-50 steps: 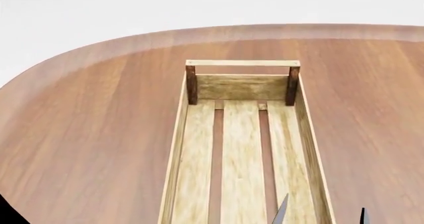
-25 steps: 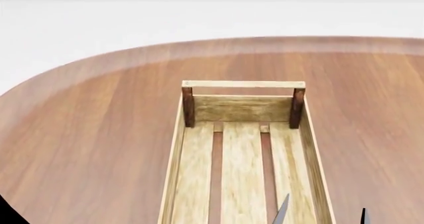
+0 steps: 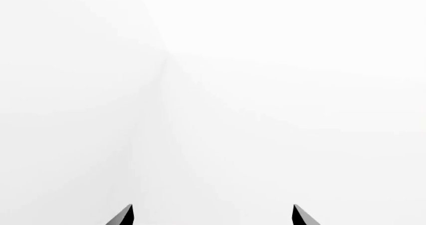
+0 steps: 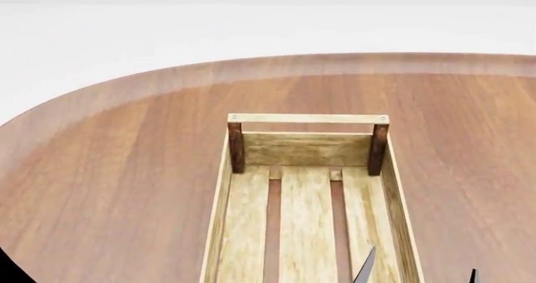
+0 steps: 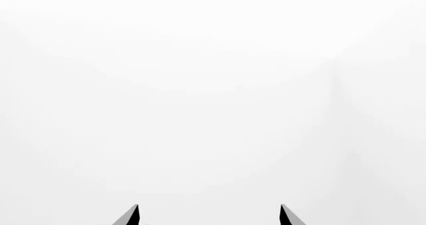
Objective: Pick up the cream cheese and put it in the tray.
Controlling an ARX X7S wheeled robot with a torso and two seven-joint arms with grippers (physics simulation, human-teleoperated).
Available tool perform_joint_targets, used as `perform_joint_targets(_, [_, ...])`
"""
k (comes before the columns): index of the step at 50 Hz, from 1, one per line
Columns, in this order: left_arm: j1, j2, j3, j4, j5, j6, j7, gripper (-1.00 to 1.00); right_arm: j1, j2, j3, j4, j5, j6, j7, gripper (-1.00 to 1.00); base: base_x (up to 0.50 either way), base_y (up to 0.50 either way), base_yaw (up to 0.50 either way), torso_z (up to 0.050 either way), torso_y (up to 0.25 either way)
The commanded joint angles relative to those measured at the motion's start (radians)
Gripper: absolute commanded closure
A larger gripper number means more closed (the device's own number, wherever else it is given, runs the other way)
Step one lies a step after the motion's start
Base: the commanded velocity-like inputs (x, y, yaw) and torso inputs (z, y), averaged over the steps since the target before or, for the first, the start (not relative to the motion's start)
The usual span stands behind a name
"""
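Tray (image 4: 307, 146) lower in head view than before; both grippers' fingers (image 3: 121, 216) (image 5: 129, 216) spread, empty.

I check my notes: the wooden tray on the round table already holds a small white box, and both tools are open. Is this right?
Not quite: the head view shows the tray holding nothing in its visible part, only bare slats. It does stand on the round table, and both tools are open.
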Motion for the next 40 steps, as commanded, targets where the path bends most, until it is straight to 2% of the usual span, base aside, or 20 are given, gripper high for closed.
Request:
perform_joint_targets(1, [0.004,-0.002,-0.003,0.009,-0.004,-0.002,-0.001,-1.0,-0.003,-0.009,0.021,-0.001,-0.044,-0.011,0.042,-1.0,0.0,0.0,0.0,0.0,0.0])
perform_joint_targets(23, [0.009,0.0,-0.013,0.021,-0.013,-0.004,0.009,-1.0,-0.026,-0.019,0.108,-0.041,-0.043,0.063,0.126,-1.0,0.0,0.0,0.0,0.0,0.0])
perform_joint_targets(35, [0.018,-0.011,-0.016,0.049,-0.043,-0.022,0.009,-1.0,-0.066,-0.035,0.236,-0.13,0.03,0.205,0.206,-1.0,0.0,0.0,0.0,0.0,0.0])
perform_joint_targets(40, [0.018,-0.013,-0.015,0.055,-0.046,-0.025,0.009,-1.0,-0.073,-0.033,0.273,-0.126,0.047,0.215,0.234,-1.0,0.0,0.0,0.0,0.0,0.0])
